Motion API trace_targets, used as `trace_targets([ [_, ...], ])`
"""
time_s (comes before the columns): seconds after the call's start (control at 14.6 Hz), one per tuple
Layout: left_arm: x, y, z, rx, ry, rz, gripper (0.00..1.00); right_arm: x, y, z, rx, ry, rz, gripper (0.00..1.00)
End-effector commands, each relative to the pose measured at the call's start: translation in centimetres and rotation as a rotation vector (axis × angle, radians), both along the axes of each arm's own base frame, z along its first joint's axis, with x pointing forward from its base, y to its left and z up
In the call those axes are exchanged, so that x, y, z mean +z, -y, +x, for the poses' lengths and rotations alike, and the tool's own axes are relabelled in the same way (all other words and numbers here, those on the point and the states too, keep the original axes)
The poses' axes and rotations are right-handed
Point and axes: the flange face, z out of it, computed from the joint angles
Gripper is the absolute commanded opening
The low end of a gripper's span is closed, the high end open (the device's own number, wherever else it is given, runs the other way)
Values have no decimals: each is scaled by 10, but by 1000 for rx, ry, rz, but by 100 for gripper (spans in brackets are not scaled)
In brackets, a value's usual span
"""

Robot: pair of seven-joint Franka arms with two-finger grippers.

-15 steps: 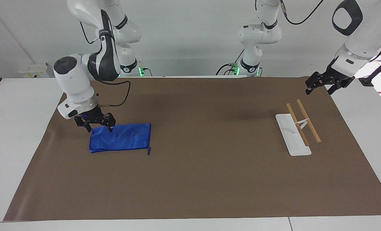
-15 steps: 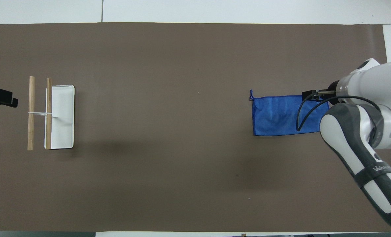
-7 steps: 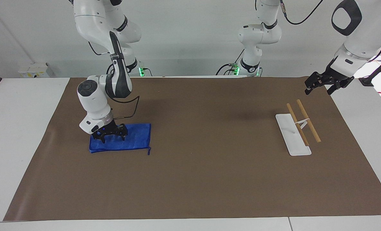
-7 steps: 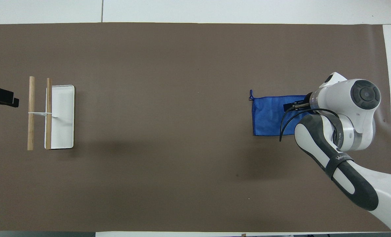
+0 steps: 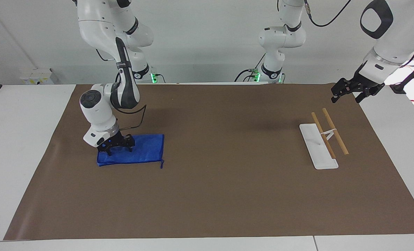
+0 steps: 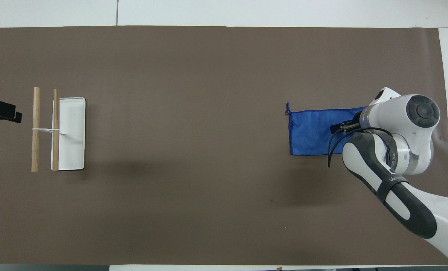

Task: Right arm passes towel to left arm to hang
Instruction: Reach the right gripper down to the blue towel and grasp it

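The blue towel (image 5: 140, 153) lies flat on the brown mat toward the right arm's end of the table, its loop string at one corner (image 6: 287, 109). My right gripper (image 5: 119, 149) is down on the towel's end, open, with both fingertips spread and resting on the cloth. In the overhead view the right arm's wrist (image 6: 397, 120) covers that end of the towel (image 6: 310, 131). My left gripper (image 5: 348, 96) waits open in the air over the mat's edge at the left arm's end, with nothing between its fingers, and shows at the overhead view's edge (image 6: 1, 112).
A hanging rack stands at the left arm's end: a white base (image 5: 316, 148) (image 6: 73, 131) carrying two wooden rods (image 5: 334, 130) (image 6: 35, 128) on a thin white support. The brown mat (image 5: 227, 191) covers most of the table.
My right gripper has come down from just above the towel's edge onto the cloth, and its wrist has swung over the towel. The towel and the left arm have not moved.
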Motion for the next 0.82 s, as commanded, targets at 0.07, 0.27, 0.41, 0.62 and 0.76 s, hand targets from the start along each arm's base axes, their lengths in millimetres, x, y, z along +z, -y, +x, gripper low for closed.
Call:
trace_targets([
  [0.07,3,2,-8,-9,2,13,100,-2,-2,-4,17,-1,12,2],
  [0.27,3,-1,-8,-4,7,12,100,-2,-5,-5,-4,-17,14,0],
  [0.41,3,0,-7,-4,10,11,100,-2,-6,-7,-13,-30,14,0],
  [0.62,3,-4,-7,4,14,3,100,13,-7,5,-38,-55,18,0],
  [0.76,3,-3,-7,8,14,-1,100,36,-12,17,-63,-81,21,0],
])
